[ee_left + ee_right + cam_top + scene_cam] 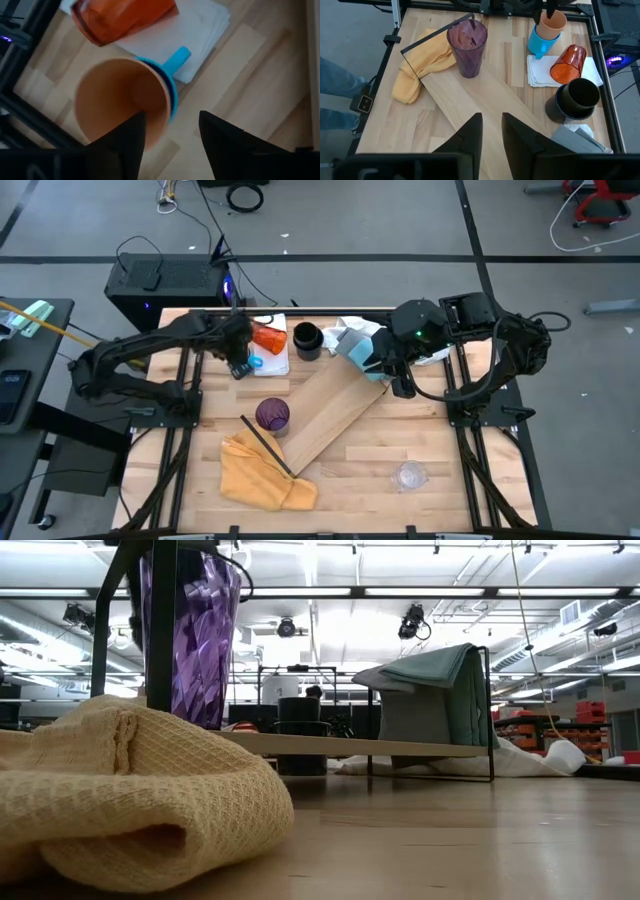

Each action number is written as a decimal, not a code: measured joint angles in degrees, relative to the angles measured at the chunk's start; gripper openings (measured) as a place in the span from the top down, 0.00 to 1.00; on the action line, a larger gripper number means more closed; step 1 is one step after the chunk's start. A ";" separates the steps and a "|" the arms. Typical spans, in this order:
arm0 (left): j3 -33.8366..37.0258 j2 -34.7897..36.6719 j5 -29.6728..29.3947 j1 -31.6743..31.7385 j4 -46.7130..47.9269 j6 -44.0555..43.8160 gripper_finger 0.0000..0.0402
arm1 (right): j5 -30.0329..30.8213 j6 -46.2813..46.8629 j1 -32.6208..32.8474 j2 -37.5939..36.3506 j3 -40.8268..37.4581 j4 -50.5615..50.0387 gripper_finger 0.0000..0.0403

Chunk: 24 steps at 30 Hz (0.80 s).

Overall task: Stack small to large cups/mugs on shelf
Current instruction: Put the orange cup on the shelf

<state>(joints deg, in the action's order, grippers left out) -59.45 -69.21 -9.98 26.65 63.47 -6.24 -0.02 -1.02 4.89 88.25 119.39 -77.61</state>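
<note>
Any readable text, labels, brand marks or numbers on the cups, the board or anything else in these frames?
None can be read.
Purple cup, orange cup, blue mug, black mug: no markings visible.
Wooden shelf board: plain.
Room beyond the table in the low view: nothing legible.

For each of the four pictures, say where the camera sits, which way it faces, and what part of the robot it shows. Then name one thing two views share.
High view: overhead, straight down; both arms, left gripper, right gripper.
Low view: at tabletop height, level across; yellow cloth in front, no gripper.
Left wrist view: on the left arm, looking down at the orange cup; its own open fingers.
Right wrist view: on the right arm, looking across the wooden board; its own fingers.
Shared: the purple cup, also in the low view.
</note>
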 joint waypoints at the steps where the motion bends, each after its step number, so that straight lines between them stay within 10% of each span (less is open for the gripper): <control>1: -1.19 -0.65 -0.39 0.28 -0.03 0.69 0.51 | 0.01 0.01 0.00 0.00 0.00 0.04 0.80; 24: -12.95 -12.80 -0.70 0.95 10.64 -3.93 0.52 | 1.31 1.30 -0.02 0.00 0.00 0.12 0.80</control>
<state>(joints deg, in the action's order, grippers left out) -72.40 -82.02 -10.68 27.59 74.10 -10.18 1.29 0.28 4.87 88.25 119.39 -77.49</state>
